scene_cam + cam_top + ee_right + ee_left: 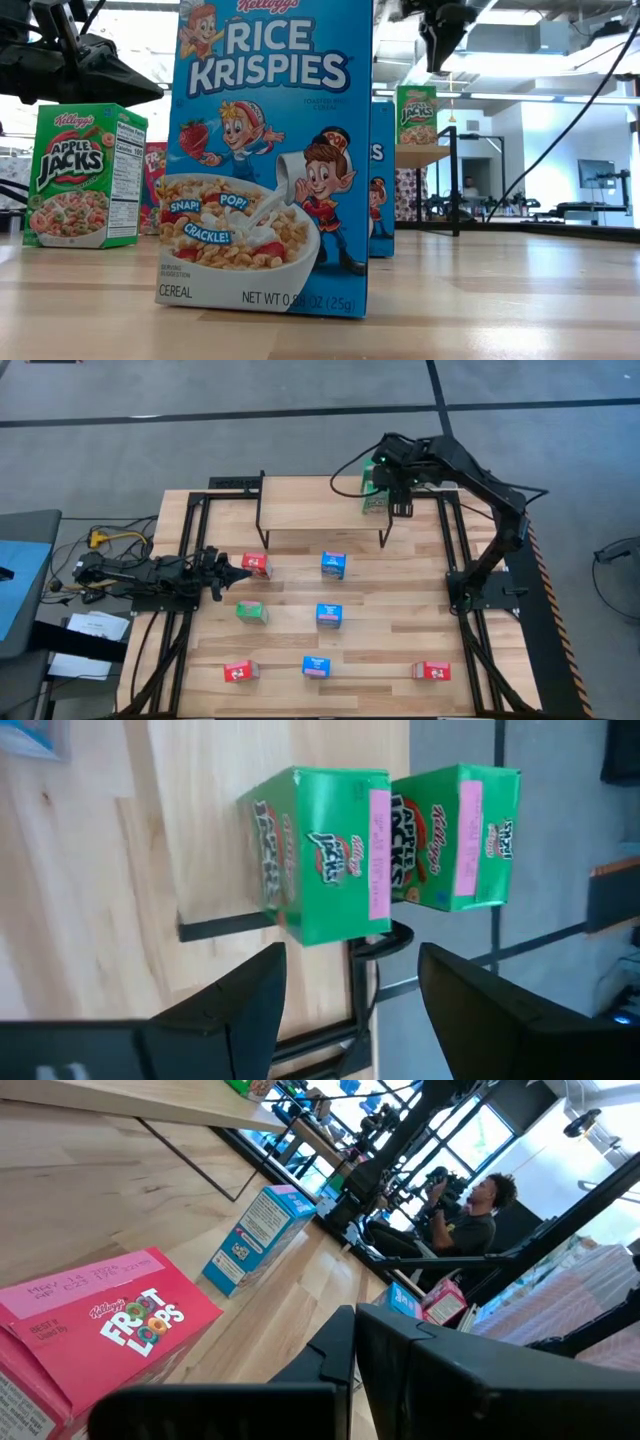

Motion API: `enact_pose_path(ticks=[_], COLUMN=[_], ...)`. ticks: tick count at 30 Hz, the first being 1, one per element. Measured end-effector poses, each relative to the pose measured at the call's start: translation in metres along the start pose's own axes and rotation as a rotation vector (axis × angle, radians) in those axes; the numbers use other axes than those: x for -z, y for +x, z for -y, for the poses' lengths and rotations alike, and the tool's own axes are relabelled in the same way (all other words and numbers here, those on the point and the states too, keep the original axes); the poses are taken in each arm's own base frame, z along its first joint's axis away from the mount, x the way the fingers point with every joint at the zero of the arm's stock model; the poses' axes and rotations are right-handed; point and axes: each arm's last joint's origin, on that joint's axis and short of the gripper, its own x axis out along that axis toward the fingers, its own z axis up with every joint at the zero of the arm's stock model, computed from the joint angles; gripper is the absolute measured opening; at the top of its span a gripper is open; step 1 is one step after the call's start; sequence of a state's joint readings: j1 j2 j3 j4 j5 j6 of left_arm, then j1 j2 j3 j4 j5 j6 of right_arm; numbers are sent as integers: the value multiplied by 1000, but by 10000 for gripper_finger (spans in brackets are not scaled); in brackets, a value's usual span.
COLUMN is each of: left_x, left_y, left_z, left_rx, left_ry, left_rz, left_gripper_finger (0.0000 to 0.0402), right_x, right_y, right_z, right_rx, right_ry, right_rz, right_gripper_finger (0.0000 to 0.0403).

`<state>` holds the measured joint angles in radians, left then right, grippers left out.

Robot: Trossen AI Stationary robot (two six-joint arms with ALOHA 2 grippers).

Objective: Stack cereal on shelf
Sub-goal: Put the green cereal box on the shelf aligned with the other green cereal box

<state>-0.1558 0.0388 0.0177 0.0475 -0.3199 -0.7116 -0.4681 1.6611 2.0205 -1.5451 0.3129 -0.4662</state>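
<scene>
The shelf (310, 505) stands at the table's far side. Two green boxes (320, 850) (455, 835) stand side by side on its right end. My right gripper (350, 960) is open just above and near of them (403, 510), touching neither. My left gripper (238, 570) is shut, well above the table, its tip near a red box (256, 565). That box stands on the table, its Froot Loops top showing in the left wrist view (110, 1330). Several more red, blue and green boxes rest on the tabletop. My left gripper points level toward the table's right, its shut tip higher than the red box. It does not touch the box.
Loose boxes on the table: blue (333, 565), green (252, 612), blue (328, 615), red (240, 671), blue (316, 666), red (432, 671). The near blue one fills the low view (270, 150). A person (470, 1220) sits beyond the table. The shelf's left part is bare wood.
</scene>
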Motion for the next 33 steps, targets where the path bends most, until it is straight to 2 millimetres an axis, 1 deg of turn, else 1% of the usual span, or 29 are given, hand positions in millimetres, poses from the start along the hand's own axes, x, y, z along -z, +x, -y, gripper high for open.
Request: enact_pose_path(ticks=[3, 9, 13, 18, 28, 33], left_x=[0, 0, 0, 0, 0, 0], left_y=[0, 0, 0, 0, 0, 0], left_z=[0, 0, 0, 0, 0, 0], left_rx=[-1, -1, 0, -1, -1, -1], left_ry=[0, 0, 0, 1, 0, 0], left_rz=[0, 0, 0, 0, 0, 0], left_gripper_finger=[0, 0, 0, 0, 0, 0], right_x=[0, 4, 6, 3, -7, -11], right_y=[-8, -22, -35, -49, -65, -71], right_z=[-4, -13, -24, -43, -81, -96], right_rx=[-57, -209, -287, -326, -396, -403], right_ry=[59, 232, 299, 319, 312, 325], right_rz=[30, 117, 160, 185, 207, 220], right_gripper_finger=[251, 251, 250, 250, 250, 250])
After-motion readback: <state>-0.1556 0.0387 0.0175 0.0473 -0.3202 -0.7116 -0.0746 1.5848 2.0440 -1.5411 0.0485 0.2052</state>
